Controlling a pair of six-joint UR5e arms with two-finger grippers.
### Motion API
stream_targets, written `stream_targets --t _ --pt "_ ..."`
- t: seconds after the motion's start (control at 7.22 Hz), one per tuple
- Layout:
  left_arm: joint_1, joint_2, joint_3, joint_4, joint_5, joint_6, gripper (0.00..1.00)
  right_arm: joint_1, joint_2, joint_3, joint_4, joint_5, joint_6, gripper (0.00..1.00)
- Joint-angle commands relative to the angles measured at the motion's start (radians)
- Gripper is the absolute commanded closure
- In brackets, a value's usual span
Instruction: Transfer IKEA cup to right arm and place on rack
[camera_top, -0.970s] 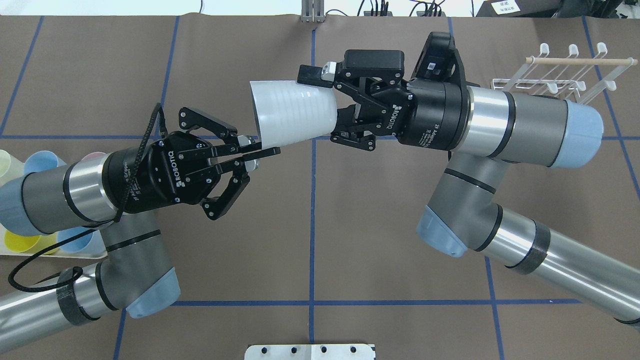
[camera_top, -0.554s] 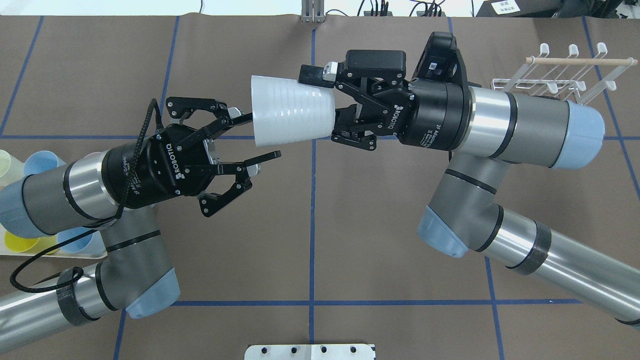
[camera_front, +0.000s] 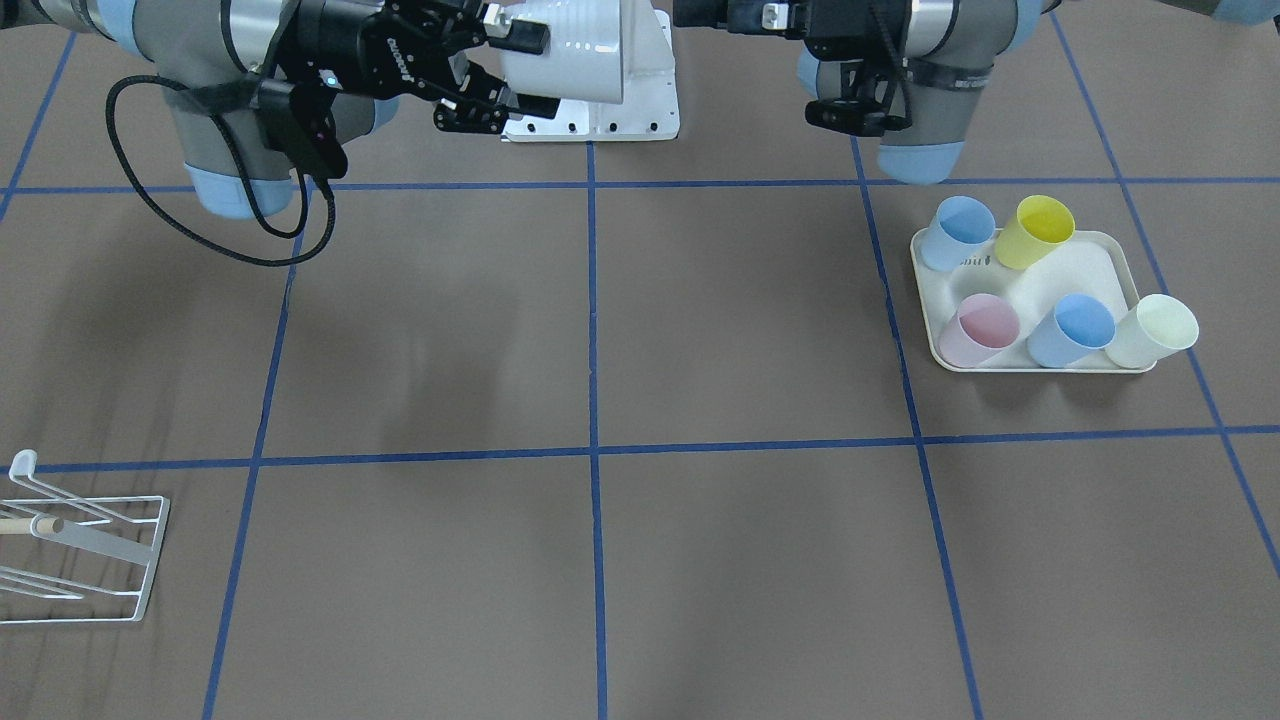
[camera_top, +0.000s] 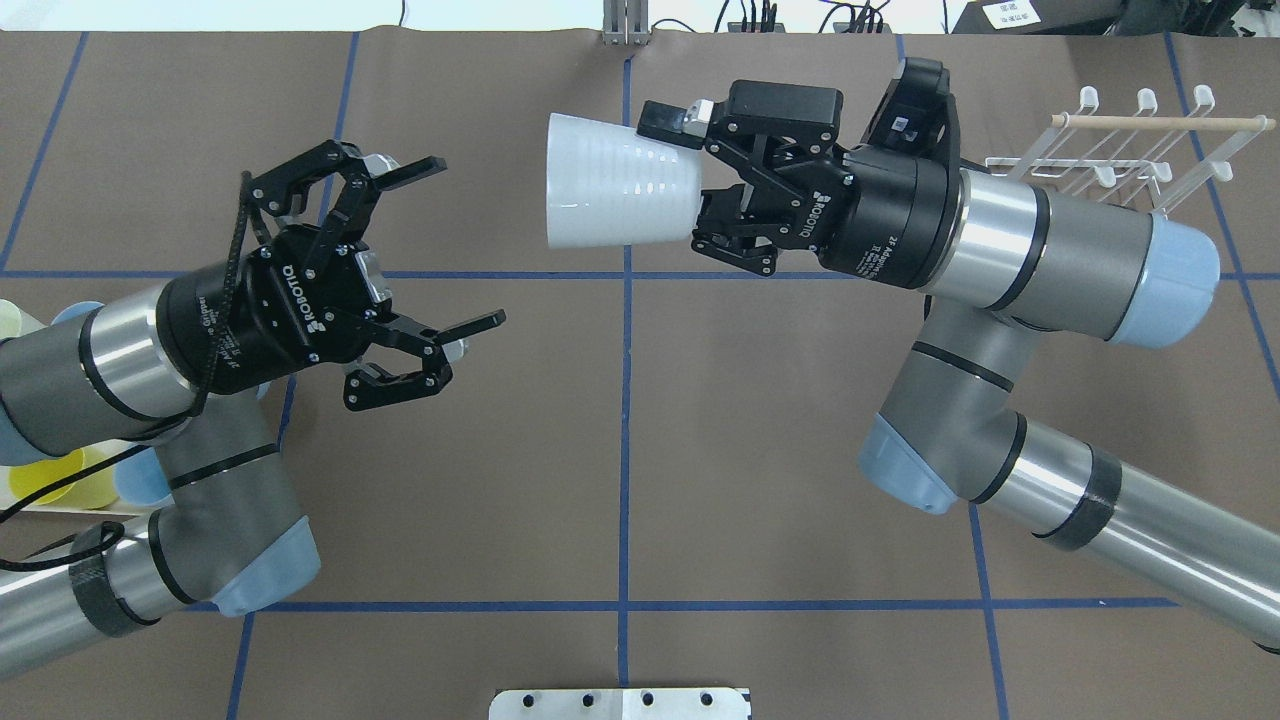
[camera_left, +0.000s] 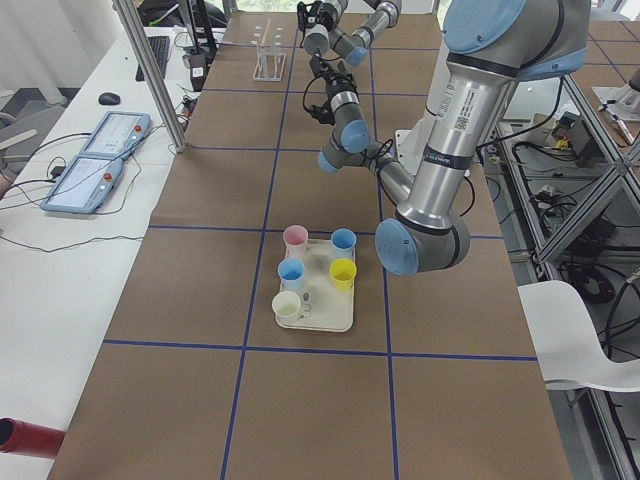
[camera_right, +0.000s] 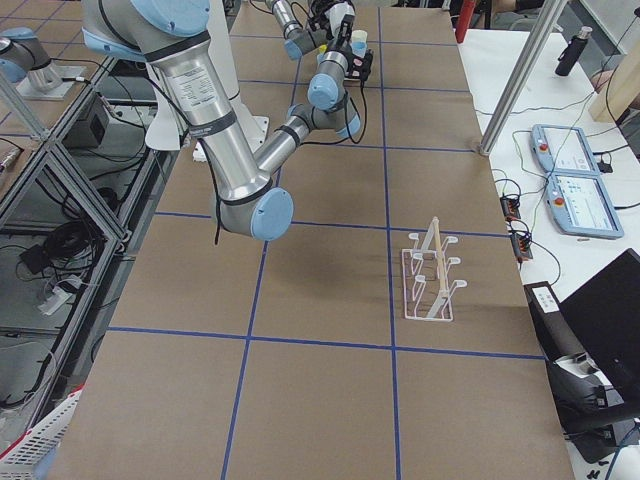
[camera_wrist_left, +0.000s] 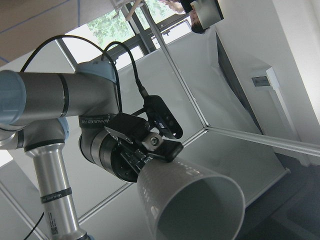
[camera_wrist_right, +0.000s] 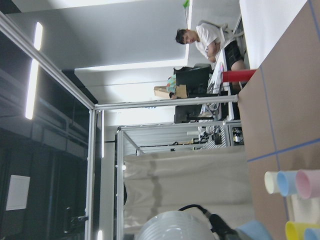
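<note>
The brown desk (camera_top: 760, 420), ruled in blue lines, lies under both arms. In the overhead view the right arm (camera_top: 1050, 250) comes in from the lower right of the frame and folds back toward the upper centre. The rack (camera_top: 1150, 121) stands on the desk in the upper right corner of that view, just past the arm's wrist and partly hidden by it (its wooden rod runs across the frame, with the white prongs slanting beneath). The cup (camera_top: 615, 195), white and ribbed, is held in the air at upper centre, well apart from the rack. Its long axis is nearly level and runs across the frame, open mouth toward frame left and narrow base toward frame right. The right end effector (camera_top: 688, 172) pinches the cup at that base end. The left end effector (camera_top: 458, 245), at centre left, is spread wide, holds nothing, and sits clear of the cup's mouth. So the rack lies behind the right end effector, on the side opposite the cup, and the cup's mouth points away from the prongs. The right arm is much the nearer of the two to the rack. As I judge it, the arm must swing toward frame right and turn the cup about.
</note>
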Motion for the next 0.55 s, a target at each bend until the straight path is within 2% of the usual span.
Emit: stream_targets --t 0.0,0.28,0.42 --pt "-0.051 0.051 0.036 0.052 -0.006 0.191 0.00 0.115 -0.058 -0.086 -0.008 0.003 -0.099 0.80" --pt "-0.054 0.052 0.050 0.231 -0.088 0.411 0.00 0.313 -0.060 -0.280 -0.022 0.273 -0.252 0.85" --pt "-0.055 0.062 0.050 0.292 -0.093 0.480 0.00 0.389 -0.061 -0.330 -0.133 0.384 -0.401 0.86"
